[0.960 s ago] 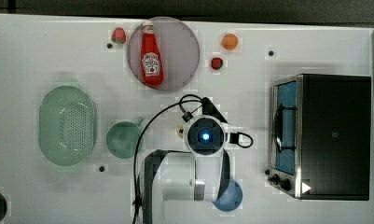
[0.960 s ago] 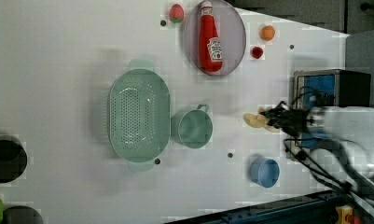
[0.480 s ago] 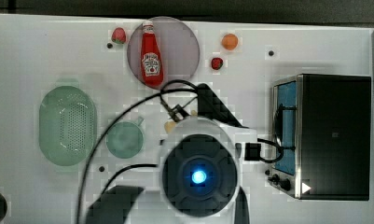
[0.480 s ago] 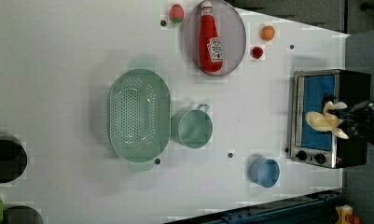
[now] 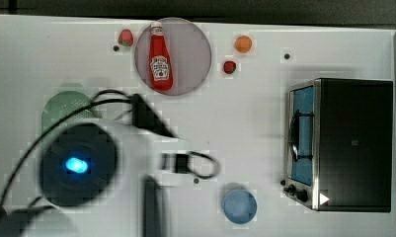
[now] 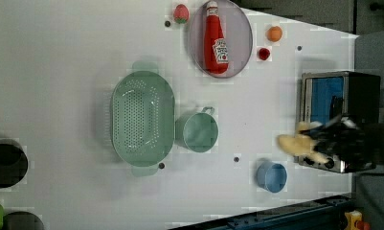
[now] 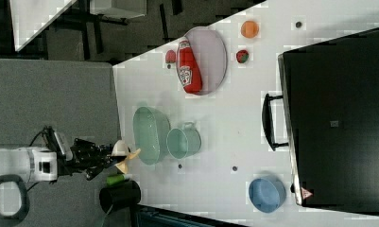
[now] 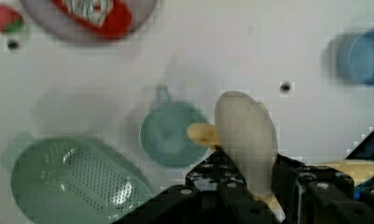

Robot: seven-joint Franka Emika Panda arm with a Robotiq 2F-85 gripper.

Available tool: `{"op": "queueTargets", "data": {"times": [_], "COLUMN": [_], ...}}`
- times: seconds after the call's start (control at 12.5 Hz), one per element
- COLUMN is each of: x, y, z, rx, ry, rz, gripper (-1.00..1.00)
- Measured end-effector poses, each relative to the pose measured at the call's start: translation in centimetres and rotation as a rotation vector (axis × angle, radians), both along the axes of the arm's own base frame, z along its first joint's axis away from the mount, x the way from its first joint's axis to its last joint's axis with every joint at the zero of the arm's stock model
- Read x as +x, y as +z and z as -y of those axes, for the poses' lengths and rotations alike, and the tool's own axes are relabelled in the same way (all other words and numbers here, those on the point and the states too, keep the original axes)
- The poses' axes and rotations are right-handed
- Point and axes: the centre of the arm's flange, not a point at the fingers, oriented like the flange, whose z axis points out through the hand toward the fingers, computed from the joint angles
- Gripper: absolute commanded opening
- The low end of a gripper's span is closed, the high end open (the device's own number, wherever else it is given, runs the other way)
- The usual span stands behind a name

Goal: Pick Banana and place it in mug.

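My gripper (image 6: 316, 143) is shut on the pale-yellow banana (image 6: 293, 143) and holds it high above the table. In the right view the gripper (image 7: 110, 159) and banana (image 7: 124, 156) appear off the right view's left of the table. In the wrist view the banana (image 8: 246, 138) sticks out from between the black fingers (image 8: 231, 184), and the dull-green mug (image 8: 168, 140) stands below, just beside the banana's tip. The mug (image 6: 197, 132) stands upright and empty next to the colander (image 6: 141, 118). In the top view my arm (image 5: 79, 165) covers the mug.
A ketchup bottle (image 5: 159, 57) lies on a round plate (image 5: 191, 54). An orange fruit (image 5: 243, 44) and strawberries (image 5: 229, 67) sit near it. A toaster oven (image 5: 346, 143) stands at the top view's right, a blue cup (image 5: 239, 206) before it. Dark pots (image 6: 6, 163) are at the left view's left.
My arm has lifted the banana off the table. In the top view the wrist has swung left and looms larger, now covering the mug.
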Motion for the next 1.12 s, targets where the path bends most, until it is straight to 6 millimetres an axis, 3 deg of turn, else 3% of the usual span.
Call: {"op": "queueTargets", "data": {"times": [0.24,0.4,0.48,0.8,0.96,1.04,1.12], "x": [-0.8,-1.0,-1.1,-0.4,0.0,-0.1,-0.5], "y": [-5.9,-9.6,-11.9,-17.2,-20.3,-21.9,-23.5], "z": [-9.0,-11.6,-11.4,-8.5,-7.1,-6.7,-6.7], "rx": [-0.002,0.022,0.023,0.015,0.017,0.003,-0.003], "ry": [0.015,-0.016,-0.053,-0.102,-0.161,-0.181,-0.201], "rz": [-0.046,-0.038,-0.03,0.088,0.068,0.037,0.008], "gripper": [-0.53,-0.53,-0.53,-0.53,-0.53,-0.48,-0.27]}}
